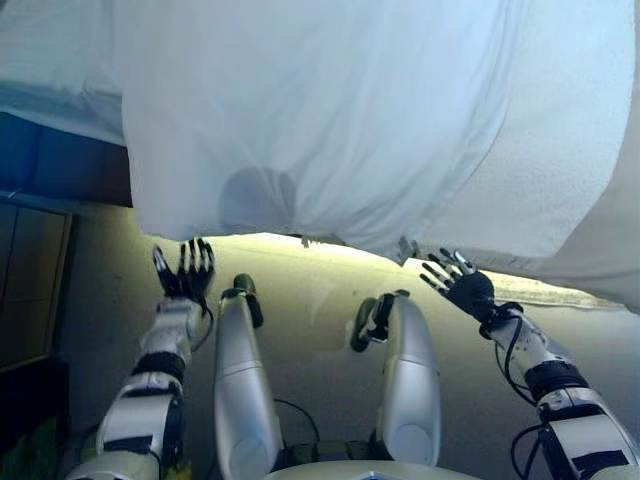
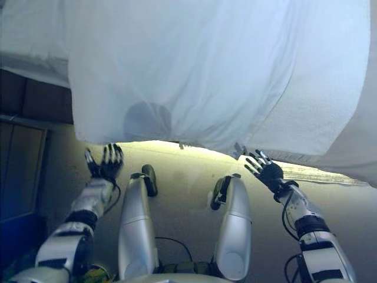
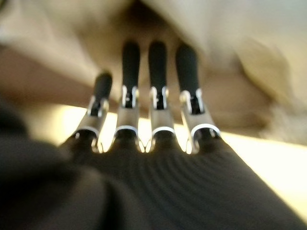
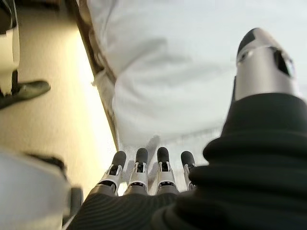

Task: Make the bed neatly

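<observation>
floor [image 1: 310,300]: pale beige, lit bright w/ yellowish glow nr bed edge
cabinet [image 1: 30,290]: dark wood panel, far left

White sheet [image 2: 194,71] draped over bed edge, hanging toward floor [image 2: 182,183]. Left hand [image 2: 103,162] and right hand [image 2: 266,169] below hem, fingers spread, empty.

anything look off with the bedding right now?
Yes. The white sheet hangs over the bed's edge in an uneven flap, its lower edge slanting and wrinkled rather than tucked. Left hand and right hand are both open just below that edge, holding nothing.
</observation>
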{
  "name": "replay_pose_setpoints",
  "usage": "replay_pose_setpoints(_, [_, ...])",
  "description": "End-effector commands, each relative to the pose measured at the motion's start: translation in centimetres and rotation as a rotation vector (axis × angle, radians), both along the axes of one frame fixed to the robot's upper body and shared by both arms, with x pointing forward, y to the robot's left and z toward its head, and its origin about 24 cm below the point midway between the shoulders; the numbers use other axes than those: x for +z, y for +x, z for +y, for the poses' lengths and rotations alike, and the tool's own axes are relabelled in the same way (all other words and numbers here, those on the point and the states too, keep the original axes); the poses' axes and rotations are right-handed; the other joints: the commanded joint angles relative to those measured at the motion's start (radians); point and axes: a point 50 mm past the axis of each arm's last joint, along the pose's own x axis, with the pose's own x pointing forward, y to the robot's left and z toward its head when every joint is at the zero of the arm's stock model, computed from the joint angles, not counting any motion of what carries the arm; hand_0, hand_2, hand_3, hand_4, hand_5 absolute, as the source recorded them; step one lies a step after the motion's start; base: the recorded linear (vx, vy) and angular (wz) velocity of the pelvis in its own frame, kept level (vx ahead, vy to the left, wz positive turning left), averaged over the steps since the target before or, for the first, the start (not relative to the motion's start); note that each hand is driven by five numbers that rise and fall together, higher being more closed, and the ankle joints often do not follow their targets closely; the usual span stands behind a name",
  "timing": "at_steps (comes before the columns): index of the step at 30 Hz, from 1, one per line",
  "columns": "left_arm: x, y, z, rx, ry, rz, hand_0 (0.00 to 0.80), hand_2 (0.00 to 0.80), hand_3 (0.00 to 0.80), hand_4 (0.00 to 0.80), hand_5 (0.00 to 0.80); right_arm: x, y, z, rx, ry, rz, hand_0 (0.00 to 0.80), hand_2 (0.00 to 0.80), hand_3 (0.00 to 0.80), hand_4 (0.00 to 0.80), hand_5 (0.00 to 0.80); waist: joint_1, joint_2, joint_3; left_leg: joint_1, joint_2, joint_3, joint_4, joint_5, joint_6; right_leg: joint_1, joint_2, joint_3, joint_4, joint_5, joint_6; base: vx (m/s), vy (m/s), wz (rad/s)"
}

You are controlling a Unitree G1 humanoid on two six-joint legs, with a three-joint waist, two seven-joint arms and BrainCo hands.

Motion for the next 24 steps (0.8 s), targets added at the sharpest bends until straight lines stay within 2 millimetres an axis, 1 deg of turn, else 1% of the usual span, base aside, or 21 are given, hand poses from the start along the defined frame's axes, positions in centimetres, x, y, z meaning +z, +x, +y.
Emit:
replay_pose_setpoints(1, [-2.7,-3.8,-1.8,-0.255,0.147,0.025,0.000,0.000,0.000,0.000,0.000,-1.7,-1.9,0.2,-0.022,0.032,0.043,0.000,0.000,0.000,0.000,0.000,0.025,-0.001,-0.080,0.067,-0.002,0.037,0.091,-0.193,0.023,-0.016,-0.011,0.056,-0.177,0.193,0.085,0.017,-0.038,0.16])
replay_pose_setpoints(3, [-3.8,-5.1,-2.1,-0.400,0.286,0.096,0.000,0.000,0.000,0.000,0.000,-1.8,-1.9,0.3,-0.025,0.036,0.047,0.000,0.000,0.000,0.000,0.000,0.029,0.004,-0.079,0.084,-0.003,0.043,0.062,-0.180,0.023,0.000,-0.011,0.048,-0.198,0.203,0.087,0.021,-0.036,0.15])
replay_pose_setpoints(5, [-4.5,-5.9,-1.7,-0.501,0.403,0.160,0.000,0.000,0.000,0.000,0.000,-1.6,-1.7,0.1,-0.019,0.031,0.051,0.000,0.000,0.000,0.000,0.000,0.030,0.012,-0.077,0.100,0.001,0.048,0.037,-0.168,0.022,0.016,-0.012,0.041,-0.216,0.209,0.085,0.029,-0.012,0.04])
replay_pose_setpoints(7, [-4.4,-6.0,-1.3,-0.569,0.443,0.147,0.000,0.000,0.000,0.000,0.000,-1.1,-1.2,-0.3,-0.011,0.019,0.056,0.000,0.000,0.000,0.000,0.000,0.028,0.021,-0.074,0.117,0.006,0.050,0.016,-0.159,0.018,0.031,-0.015,0.038,-0.230,0.211,0.087,0.043,0.022,-0.05])
replay_pose_setpoints(9, [-3.8,-5.9,-1.2,-0.626,0.435,0.055,0.000,0.000,0.000,0.000,0.000,-1.0,-1.2,-0.5,-0.008,0.009,0.059,0.000,0.000,0.000,0.000,0.000,0.027,0.028,-0.070,0.128,0.009,0.051,0.003,-0.153,0.017,0.040,-0.016,0.037,-0.239,0.213,0.087,0.043,0.028,-0.03])
replay_pose_setpoints(10, [-3.2,-5.7,-1.5,-0.647,0.404,-0.025,0.000,0.000,0.000,0.000,0.000,-0.9,-1.3,-0.5,-0.009,0.004,0.062,0.000,0.000,0.000,0.000,0.000,0.027,0.030,-0.068,0.134,0.009,0.051,-0.008,-0.148,0.017,0.045,-0.014,0.035,-0.244,0.215,0.087,0.039,0.013,-0.03])
replay_pose_setpoints(11, [-1.9,-5.2,-2.0,-0.655,0.358,-0.162,0.000,0.000,0.000,0.000,0.000,-1.0,-1.7,-0.6,-0.014,-0.002,0.063,0.000,0.000,0.000,0.000,0.000,0.029,0.035,-0.065,0.139,0.010,0.052,-0.017,-0.144,0.017,0.051,-0.013,0.034,-0.252,0.218,0.088,0.035,0.008,-0.01])
replay_pose_setpoints(15, [1.9,-4.1,-1.8,-0.551,0.315,-0.495,0.000,0.000,0.000,0.000,0.000,-1.7,-3.0,-0.7,-0.040,-0.008,0.070,0.000,0.000,0.000,0.000,0.000,0.039,0.045,-0.056,0.150,0.007,0.050,-0.042,-0.137,0.018,0.064,-0.013,0.032,-0.272,0.223,0.090,0.000,0.000,0.00])
replay_pose_setpoints(18, [3.8,-3.6,-2.1,-0.525,0.311,-0.684,0.000,0.000,0.000,0.000,0.000,-2.0,-3.3,-0.8,-0.054,0.000,0.079,0.000,0.000,0.000,0.000,0.000,0.047,0.044,-0.052,0.150,0.004,0.043,-0.049,-0.137,0.018,0.066,-0.011,0.030,-0.273,0.219,0.086,0.006,-0.024,-0.01])
replay_pose_setpoints(21, [5.7,-2.4,-2.4,-0.492,0.311,-0.811,0.000,0.000,0.000,0.000,0.000,-2.0,-3.0,-0.8,-0.056,0.004,0.082,0.000,0.000,0.000,0.000,0.000,0.048,0.040,-0.051,0.150,0.002,0.039,-0.049,-0.142,0.016,0.068,-0.007,0.031,-0.272,0.212,0.082,0.005,-0.011,0.00])
replay_pose_setpoints(24, [7.7,-1.0,-2.2,-0.433,0.294,-0.909,0.000,0.000,0.000,0.000,0.000,-1.8,-2.7,-0.8,-0.052,-0.001,0.086,0.000,0.000,0.000,0.000,0.000,0.045,0.035,-0.052,0.148,0.003,0.037,-0.046,-0.146,0.013,0.063,-0.006,0.032,-0.266,0.205,0.081,0.000,0.000,0.00])
